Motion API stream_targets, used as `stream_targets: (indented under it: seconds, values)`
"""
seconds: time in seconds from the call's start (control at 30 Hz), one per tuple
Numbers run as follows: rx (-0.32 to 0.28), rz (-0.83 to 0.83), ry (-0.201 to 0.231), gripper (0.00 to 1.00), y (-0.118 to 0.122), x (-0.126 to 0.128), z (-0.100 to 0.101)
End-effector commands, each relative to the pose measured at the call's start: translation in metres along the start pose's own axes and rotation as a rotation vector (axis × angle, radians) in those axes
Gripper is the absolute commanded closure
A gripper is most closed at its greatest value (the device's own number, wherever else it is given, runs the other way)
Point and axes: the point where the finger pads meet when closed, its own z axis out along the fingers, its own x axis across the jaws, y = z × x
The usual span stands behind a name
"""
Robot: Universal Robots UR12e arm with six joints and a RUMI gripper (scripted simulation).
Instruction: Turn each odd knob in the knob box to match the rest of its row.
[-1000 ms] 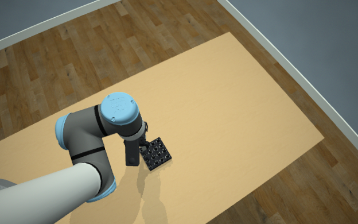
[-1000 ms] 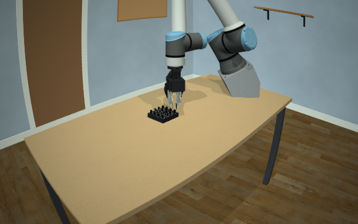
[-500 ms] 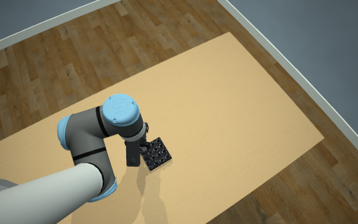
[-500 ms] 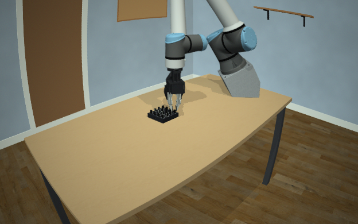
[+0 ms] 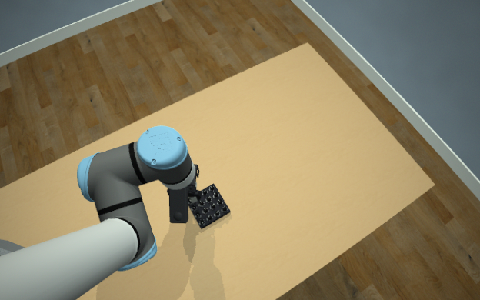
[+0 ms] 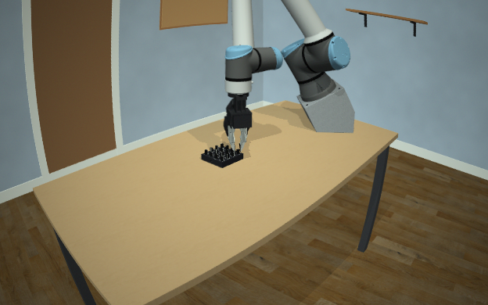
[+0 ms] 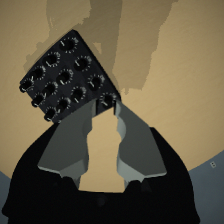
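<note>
The black knob box [image 5: 208, 205] [image 6: 213, 161] [image 7: 66, 61] lies on the table, turned at an angle to its edges. Several black knobs with white tick marks stand on its top. The row letters and most pointers are too small to read. My gripper [image 5: 195, 198] [image 6: 238, 151] [image 7: 106, 100] points down at the box corner nearest the arm. Its jaws are narrowly apart, one on each side of a corner knob [image 7: 107, 99], with a gap beside the knob. Whether the tips touch it cannot be told. The left jaw hides part of the box in the wrist view.
The wooden table [image 5: 301, 154] [image 6: 161, 219] carries the box and the arm's grey base [image 6: 331, 113]. Other knobs stand close beside the jaws, and the box's outer edge runs just past the right fingertip in the wrist view. Blue walls stand behind the table.
</note>
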Motion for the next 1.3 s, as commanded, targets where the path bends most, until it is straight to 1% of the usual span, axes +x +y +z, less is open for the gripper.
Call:
stream_targets:
  seconds: [0.0,0.7,0.73,1.27]
  values:
    - [0.000,-0.001,0.001,0.89,-0.0003,0.0014,0.0004]
    - [0.000,-0.001,0.001,0.89,-0.0003,0.0014,0.0004]
    - [0.000,-0.001,0.001,0.96,-0.0003,0.0014,0.0004]
    - [0.000,-0.001,0.001,0.96,-0.0003,0.0012,0.0003]
